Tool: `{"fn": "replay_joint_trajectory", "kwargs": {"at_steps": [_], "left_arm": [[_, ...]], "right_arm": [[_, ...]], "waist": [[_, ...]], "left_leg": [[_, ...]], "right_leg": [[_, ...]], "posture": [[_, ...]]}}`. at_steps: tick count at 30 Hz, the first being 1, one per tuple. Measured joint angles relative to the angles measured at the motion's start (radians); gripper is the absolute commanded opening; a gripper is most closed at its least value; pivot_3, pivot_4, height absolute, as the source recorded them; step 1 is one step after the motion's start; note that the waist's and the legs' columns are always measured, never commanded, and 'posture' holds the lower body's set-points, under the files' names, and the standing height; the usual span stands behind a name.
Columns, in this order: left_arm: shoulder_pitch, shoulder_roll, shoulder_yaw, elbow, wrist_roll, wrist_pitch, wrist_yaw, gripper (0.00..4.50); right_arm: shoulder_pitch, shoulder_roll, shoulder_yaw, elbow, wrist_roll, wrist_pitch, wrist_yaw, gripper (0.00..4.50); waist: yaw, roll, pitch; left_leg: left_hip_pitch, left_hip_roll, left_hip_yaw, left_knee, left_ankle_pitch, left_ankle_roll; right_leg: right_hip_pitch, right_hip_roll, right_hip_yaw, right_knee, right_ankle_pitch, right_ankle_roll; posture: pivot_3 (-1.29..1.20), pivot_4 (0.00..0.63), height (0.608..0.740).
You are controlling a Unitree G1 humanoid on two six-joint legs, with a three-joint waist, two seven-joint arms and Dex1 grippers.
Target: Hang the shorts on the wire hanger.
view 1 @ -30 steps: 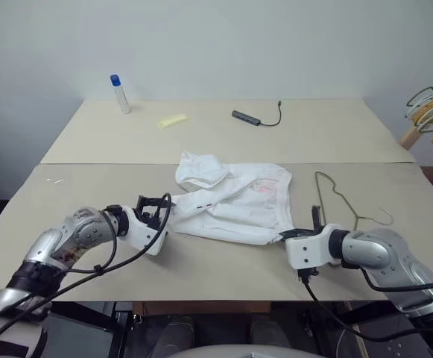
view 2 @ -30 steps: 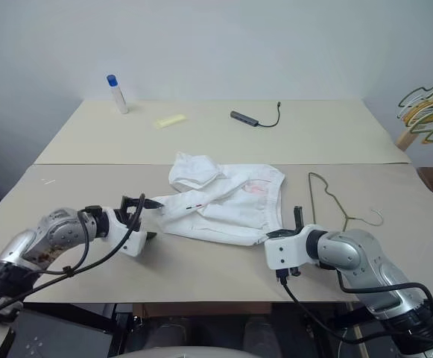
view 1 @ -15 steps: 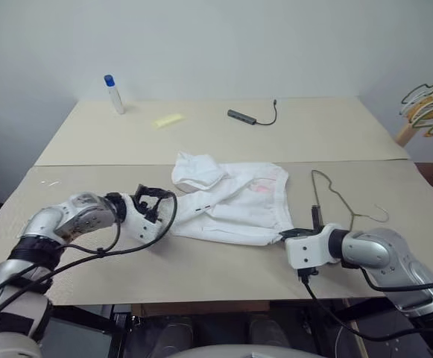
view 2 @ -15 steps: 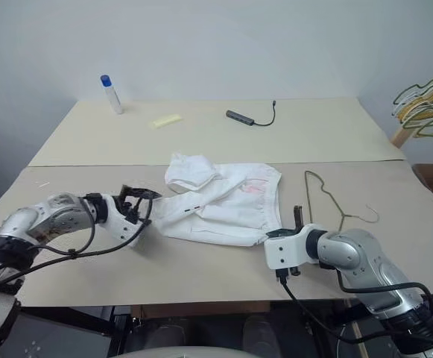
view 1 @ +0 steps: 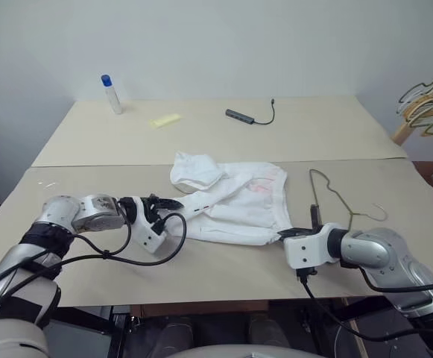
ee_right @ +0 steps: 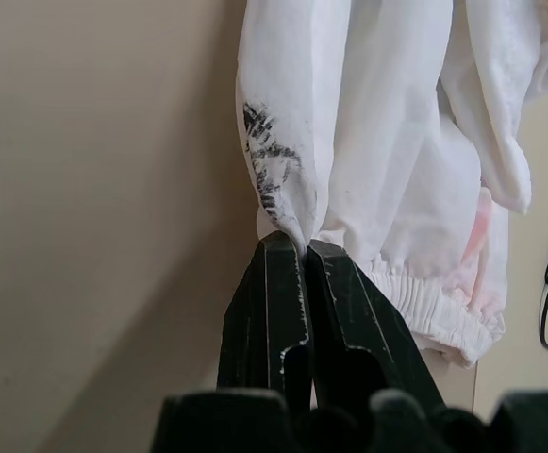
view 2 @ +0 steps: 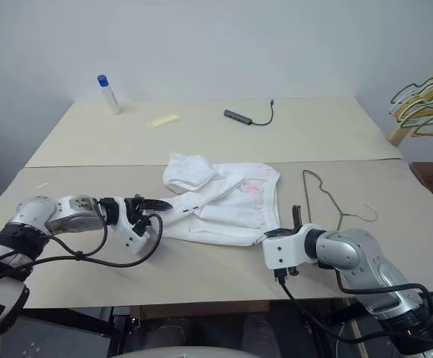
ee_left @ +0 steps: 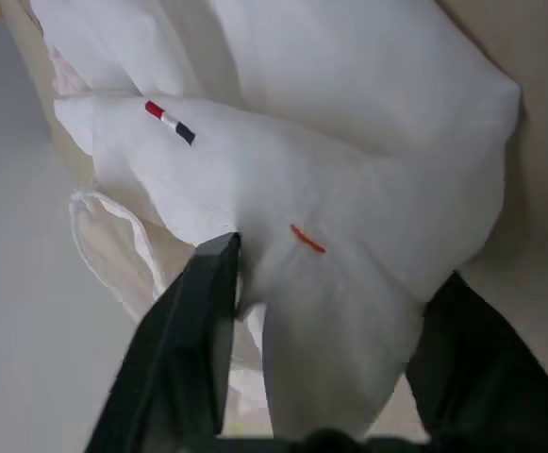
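Observation:
The white shorts (view 1: 235, 200) lie crumpled at the middle of the table, with a faint pink mark near the waistband. My left gripper (view 1: 171, 203) is at their left edge. It stands open, and in the left wrist view its fingers (ee_left: 203, 311) are on either side of a fold of a leg bearing a small red mark. My right gripper (ee_right: 302, 243) is shut on the shorts' near right corner, which has a dark smudge. The thin wire hanger (view 1: 328, 195) lies flat just right of the shorts, beyond my right gripper (view 1: 291, 234).
At the back of the table stand a white bottle with a blue cap (view 1: 110, 93), a yellow piece (view 1: 165, 120) and a dark adapter with a cable (view 1: 246, 115). Bunched yellow and green hangers (view 1: 428, 101) hang off the table at the far right.
My left gripper has rolled and edged toward the shorts' left edge, and its fingers have come closer together around the fabric. The right arm has kept still.

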State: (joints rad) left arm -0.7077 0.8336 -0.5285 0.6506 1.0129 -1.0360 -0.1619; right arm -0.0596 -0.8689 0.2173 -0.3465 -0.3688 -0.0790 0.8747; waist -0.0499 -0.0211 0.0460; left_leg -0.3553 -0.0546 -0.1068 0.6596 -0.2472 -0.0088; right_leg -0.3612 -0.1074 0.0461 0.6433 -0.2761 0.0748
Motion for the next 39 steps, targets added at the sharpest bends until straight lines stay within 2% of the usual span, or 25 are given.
{"fn": "replay_joint_trajectory", "kwargs": {"at_steps": [1,5,6,9,13,18,20,24,28,30,32,34,37,39], "left_arm": [[-0.004,0.0,-0.001,0.003,0.003,0.0,0.004,1.46],[-0.009,0.003,-0.006,0.023,0.004,-0.005,0.015,0.11],[-0.009,0.006,-0.006,0.023,0.001,-0.005,0.015,0.02],[0.002,0.041,-0.001,0.016,-0.041,-0.005,-0.008,0.02],[0.07,0.116,0.048,-0.019,-0.164,0.023,-0.09,0.02],[0.258,0.212,0.158,-0.183,-0.369,0.12,-0.201,0.02],[0.373,0.27,0.197,-0.293,-0.478,0.165,-0.271,0.02],[0.633,0.444,0.247,-0.57,-0.812,0.318,-0.497,0.02],[0.686,0.527,0.309,-0.714,-1.03,0.464,-0.673,0.02],[0.622,0.471,0.319,-0.725,-1.094,0.555,-0.719,0.02],[0.518,0.37,0.318,-0.719,-1.121,0.633,-0.73,0.02],[0.345,0.23,0.314,-0.661,-1.13,0.745,-0.718,0.02],[0.027,0.046,0.313,-0.473,-1.087,0.893,-0.63,0.02],[-0.233,-0.064,0.316,-0.218,-0.985,0.945,-0.463,0.02]], "right_arm": [[0.0,0.0,0.0,0.0,0.0,0.0,0.0,0.0],[0.0,0.0,0.0,0.0,0.002,0.001,0.001,0.0],[0.0,0.0,0.0,0.0,0.004,0.001,0.003,0.0],[-0.003,0.0,0.0,0.0,0.023,0.001,0.011,0.0],[-0.007,-0.014,-0.026,0.002,0.049,0.001,0.021,0.0],[-0.026,-0.059,-0.09,-0.011,0.161,-0.016,0.054,0.0],[-0.02,-0.092,-0.123,-0.029,0.244,-0.032,0.1,0.0],[0.005,-0.194,-0.189,-0.082,0.47,-0.046,0.261,0.0],[-0.091,-0.207,-0.199,-0.039,0.552,-0.042,0.322,0.0],[-0.22,-0.155,-0.18,0.06,0.533,-0.04,0.309,0.0],[-0.357,-0.085,-0.153,0.172,0.487,-0.042,0.257,0.0],[-0.544,0.03,-0.116,0.342,0.392,-0.034,0.141,0.0],[-0.82,0.182,-0.072,0.62,0.221,-0.01,-0.122,0.0],[-1.006,0.282,-0.07,0.848,0.12,-0.005,-0.398,0.0]], "waist": [[0.0,0.0,0.0],[-0.003,0.0,0.0],[-0.004,0.0,0.0],[-0.012,0.0,0.0],[-0.023,0.0,0.0],[-0.023,0.0,0.0],[-0.023,0.0,0.0],[-0.024,0.001,0.001],[-0.017,0.004,0.003],[-0.018,0.008,0.004],[-0.018,0.009,0.005],[-0.022,0.008,0.005],[-0.027,0.005,0.004],[-0.039,0.001,0.002]], "left_leg": [[0.0,0.0,0.0,0.0,0.0,0.0],[0.0,0.0,0.0,0.0,0.0,0.0],[0.0,0.0,0.0,0.0,0.0,0.0],[0.0,0.0,0.0,0.0,0.0,0.0],[0.0,0.0,0.0,0.0,0.0,0.0],[-0.001,0.002,-0.001,0.0,0.0,0.0],[-0.003,0.003,-0.001,0.0,0.0,0.0],[-0.005,0.005,-0.001,0.0,-0.001,0.001],[0.004,0.007,0.002,0.0,-0.001,0.001],[0.01,0.007,0.002,0.0,-0.001,0.001],[0.01,0.006,0.002,-0.001,-0.001,0.001],[0.007,0.003,0.0,0.0,0.0,0.001],[-0.005,0.0,-0.002,0.001,0.003,-0.005],[-0.02,-0.003,-0.003,0.003,0.01,-0.016]], "right_leg": [[0.0,0.0,0.0,0.0,0.0,0.0],[0.0,0.0,0.0,0.0,0.0,0.0],[0.0,0.0,0.0,0.0,0.0,0.0],[-0.001,0.0,0.0,0.001,0.0,0.0],[-0.003,0.0,0.0,0.003,0.0,0.0],[-0.005,0.0,0.001,0.004,0.0,0.0],[-0.006,-0.001,0.001,0.004,0.0,0.0],[-0.008,-0.002,0.002,0.004,0.004,-0.007],[0.001,-0.001,-0.002,0.002,-0.002,-0.002],[0.009,-0.001,-0.002,0.001,-0.004,-0.001],[0.009,0.0,-0.002,0.001,-0.005,-0.002],[0.005,0.001,-0.002,0.004,-0.004,-0.003],[-0.01,0.001,-0.001,0.007,0.005,-0.012],[-0.028,-0.003,-0.001,0.013,0.006,-0.013]], "posture": [[-0.14,0.0,0.74],[-0.13,0.0,0.74],[-0.13,0.0,0.74],[-0.13,0.0,0.74],[-0.13,0.0,0.74],[-0.13,0.0,0.74],[-0.13,0.0,0.74],[-0.11,0.0,0.74],[-0.1,0.0,0.74],[-0.11,0.0,0.74],[-0.11,0.0,0.74],[-0.11,0.0,0.74],[-0.11,0.0,0.74],[-0.11,0.0,0.74]]}}
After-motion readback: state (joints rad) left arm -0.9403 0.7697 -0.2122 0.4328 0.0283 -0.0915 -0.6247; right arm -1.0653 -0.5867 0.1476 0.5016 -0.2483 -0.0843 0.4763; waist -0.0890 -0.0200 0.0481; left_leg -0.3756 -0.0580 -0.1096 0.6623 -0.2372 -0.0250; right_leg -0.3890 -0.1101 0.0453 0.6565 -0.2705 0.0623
